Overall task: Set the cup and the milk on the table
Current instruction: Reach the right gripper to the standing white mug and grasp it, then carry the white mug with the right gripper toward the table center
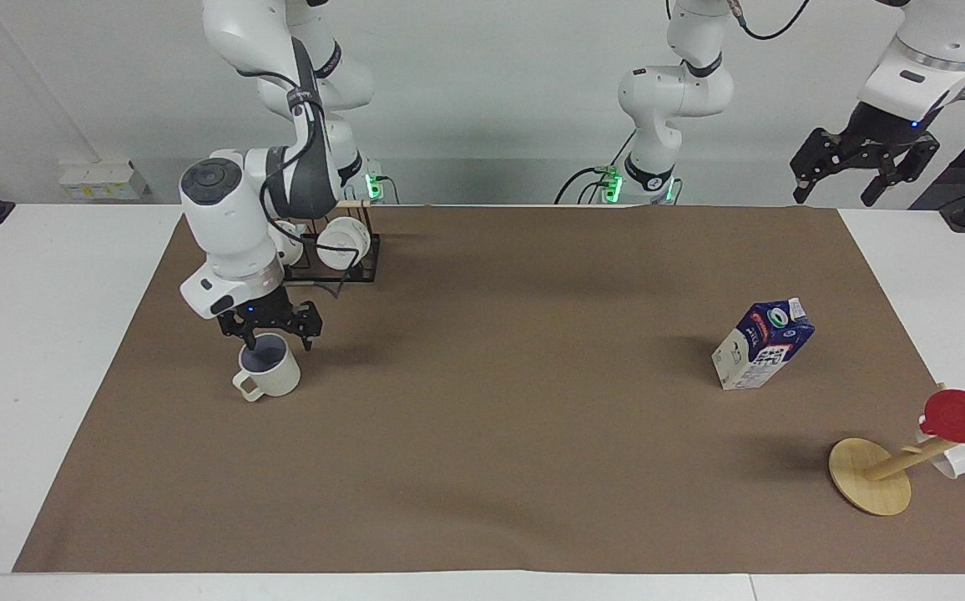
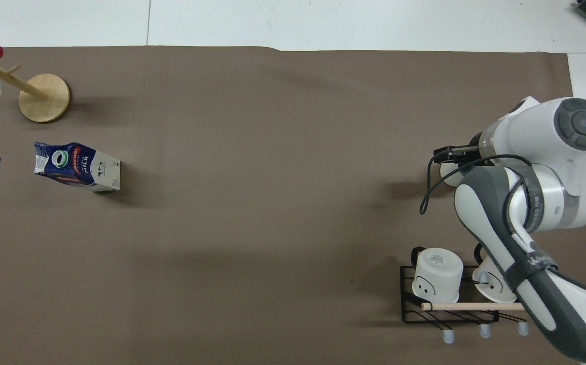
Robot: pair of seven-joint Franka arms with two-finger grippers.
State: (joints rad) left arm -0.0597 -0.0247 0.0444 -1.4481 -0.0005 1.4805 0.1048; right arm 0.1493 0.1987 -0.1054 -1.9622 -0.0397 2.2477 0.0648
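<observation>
From the facing view, you see the right gripper (image 1: pixel 271 338) spread wide directly over the cup (image 1: pixel 270 371), one finger dipping toward its mouth, gripping nothing. The cup stands on the mat toward the right arm's end of the table (image 1: pixel 48 275). The milk (image 1: pixel 762 344) stands toward the left arm's end. Your left gripper (image 1: pixel 862 167) waits, spread wide, above that end.

From overhead, the right arm hides most of the cup (image 2: pixel 447 175); the milk (image 2: pixel 77 166) stands apart.

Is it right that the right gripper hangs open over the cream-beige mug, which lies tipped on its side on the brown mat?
Not quite: the cream-beige mug stands upright on the brown mat, mouth up, as the facing view shows. The right gripper does hang open over it.
</observation>
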